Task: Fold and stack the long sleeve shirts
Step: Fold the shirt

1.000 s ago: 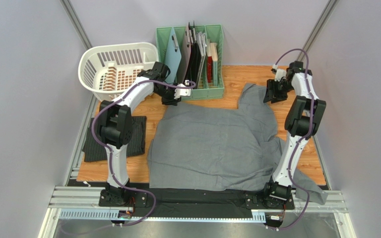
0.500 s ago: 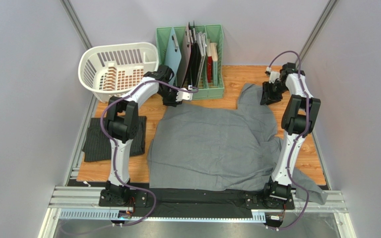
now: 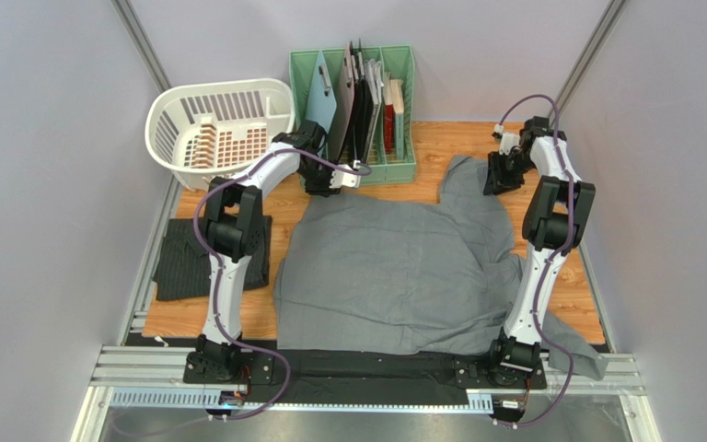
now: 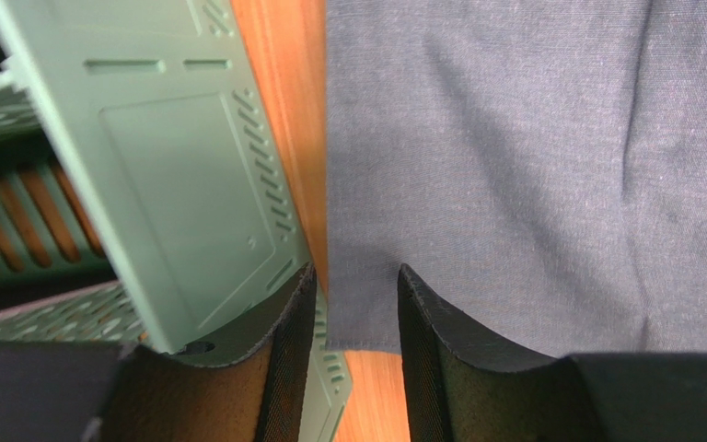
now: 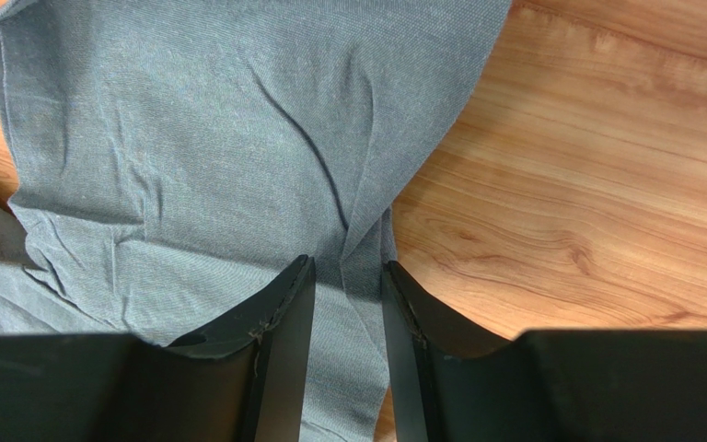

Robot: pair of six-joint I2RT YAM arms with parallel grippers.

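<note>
The grey long sleeve shirt [image 3: 394, 267] lies spread over the middle of the table, one part reaching towards the far right. A dark pinstriped long sleeve shirt [image 3: 175, 267] lies folded at the left edge. My left gripper [image 3: 323, 187] hangs over the grey shirt's far left corner. In the left wrist view its jaws [image 4: 355, 318] stand open astride the hemmed corner of the shirt [image 4: 514, 166]. My right gripper [image 3: 495, 184] is at the shirt's far right part. In the right wrist view it [image 5: 348, 295] is open, its fingers either side of a raised fold of the shirt [image 5: 219, 138].
A green file organizer [image 3: 394, 170] with boards stands at the back, its wall [image 4: 164, 184] close against my left finger. A white laundry basket [image 3: 173, 110] sits at the back left. Bare wood [image 5: 587, 184] lies right of the shirt. Grey walls enclose the table.
My left arm has swung right, lowering its gripper beside the organizer at the shirt's corner. My right gripper has shifted slightly left over the shirt's far right part.
</note>
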